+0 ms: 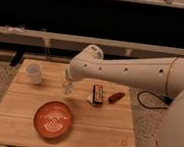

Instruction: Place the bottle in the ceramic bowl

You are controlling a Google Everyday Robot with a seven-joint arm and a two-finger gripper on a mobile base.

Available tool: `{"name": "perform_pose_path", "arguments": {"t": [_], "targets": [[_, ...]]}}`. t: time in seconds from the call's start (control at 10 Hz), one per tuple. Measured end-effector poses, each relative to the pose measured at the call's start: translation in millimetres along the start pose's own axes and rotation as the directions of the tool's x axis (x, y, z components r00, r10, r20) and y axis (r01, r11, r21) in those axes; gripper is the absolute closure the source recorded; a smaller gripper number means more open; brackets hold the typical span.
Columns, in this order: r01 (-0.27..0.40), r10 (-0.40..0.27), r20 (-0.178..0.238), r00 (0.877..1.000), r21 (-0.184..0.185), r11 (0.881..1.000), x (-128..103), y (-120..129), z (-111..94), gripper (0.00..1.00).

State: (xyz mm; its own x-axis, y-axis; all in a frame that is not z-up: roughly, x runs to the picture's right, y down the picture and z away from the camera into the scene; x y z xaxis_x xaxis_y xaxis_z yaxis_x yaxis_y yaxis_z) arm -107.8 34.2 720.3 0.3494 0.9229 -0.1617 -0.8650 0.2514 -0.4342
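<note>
My gripper's small whitish fingers hang above the wooden table [104, 125], just right of the white cup. My gripper [68, 83] comes down from the white arm, shut and high over the table. The orange-red ceramic bowl [53, 118] with pale rings sits on the front left of the table, below and slightly left of the gripper, with nothing in it.
A white cup [33, 73] stands at the table's back left. A small dark snack packet [98, 95] and a red-brown item [116, 97] lie right of the gripper. My white arm [136, 73] spans in from the right. A dark cable [147, 100] lies on the floor at the right.
</note>
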Motion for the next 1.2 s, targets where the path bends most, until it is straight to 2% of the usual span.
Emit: {"name": "perform_pose_path", "arguments": {"t": [0.3, 0.6, 0.9, 1.2], "targets": [[0.074, -0.075, -0.013, 0.997, -0.043, 0.996, 39.6, 27.1, -22.3, 1.0], [0.137, -0.143, -0.066, 0.988, -0.089, 0.987, 64.8, 40.2, -35.5, 1.0], [0.229, -0.248, -0.169, 0.954, -0.124, 0.966, 90.7, 57.9, -39.3, 1.0], [0.305, -0.34, -0.262, 0.903, -0.164, 0.938, 108.9, 70.4, -25.6, 0.99]]}}
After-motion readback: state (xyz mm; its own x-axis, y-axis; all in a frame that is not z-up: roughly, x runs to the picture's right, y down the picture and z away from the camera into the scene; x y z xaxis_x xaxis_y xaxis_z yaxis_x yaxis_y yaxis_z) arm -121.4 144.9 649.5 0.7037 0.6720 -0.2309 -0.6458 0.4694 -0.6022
